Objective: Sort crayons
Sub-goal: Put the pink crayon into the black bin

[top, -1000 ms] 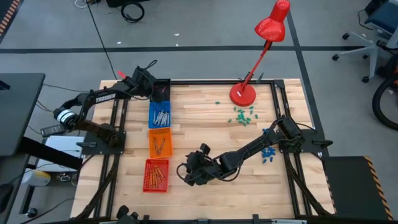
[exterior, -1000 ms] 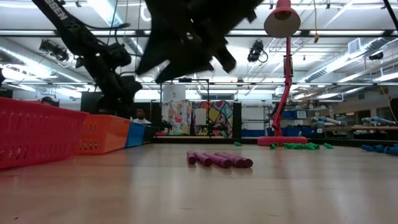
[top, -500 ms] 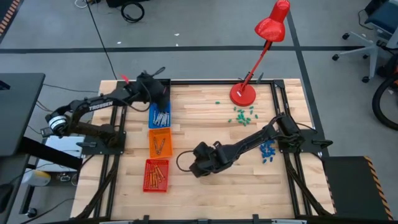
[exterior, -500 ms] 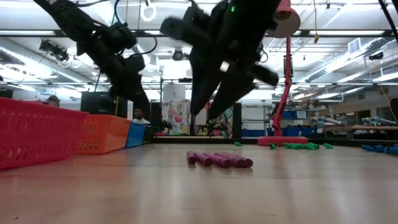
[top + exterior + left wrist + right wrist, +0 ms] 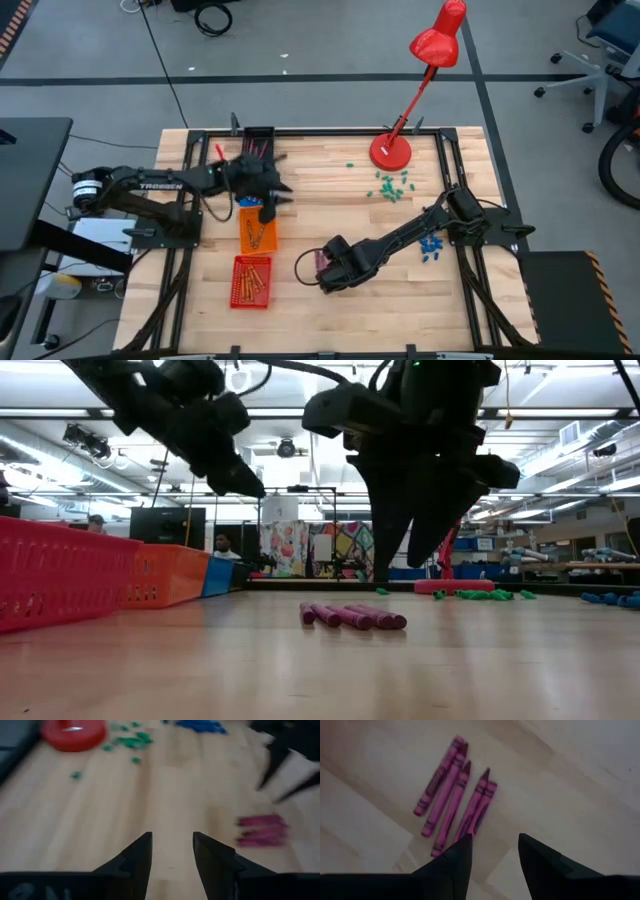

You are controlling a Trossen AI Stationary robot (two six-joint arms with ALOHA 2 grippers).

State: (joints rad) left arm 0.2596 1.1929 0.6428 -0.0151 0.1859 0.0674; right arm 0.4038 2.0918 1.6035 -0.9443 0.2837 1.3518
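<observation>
the pink crayons [image 5: 457,795] lay loose on the worktop [image 5: 340,200], a handful side by side and touching, just ahead of my right gripper [image 5: 492,852]. its fingers [image 5: 455,862] were spread with nothing between them, and in the right wrist view the near ends of the sticks sat just beyond the fingertips. their long axes ran roughly away from the gripper, slanted off to one side, so i judged the jaws would close across the sticks' width rather than along them.

from above, the right gripper [image 5: 332,268] hung right over the pile; only a sliver of pink showed at its edge. the left gripper [image 5: 270,195], also spread and empty, was over by the orange bin [image 5: 258,232], well apart from the pile, so the right arm was clearly the nearer one.

the low view put the crayons [image 5: 352,617] flat on the wood with the right gripper [image 5: 420,530] above them, not touching.

i counted about five sticks, but could not be sure none was tucked beneath. the left wrist view showed them only as a pink smear [image 5: 261,830]. the left arm covered the blue bin, and i could not tell what the black tray [image 5: 258,140] at the back held.
</observation>
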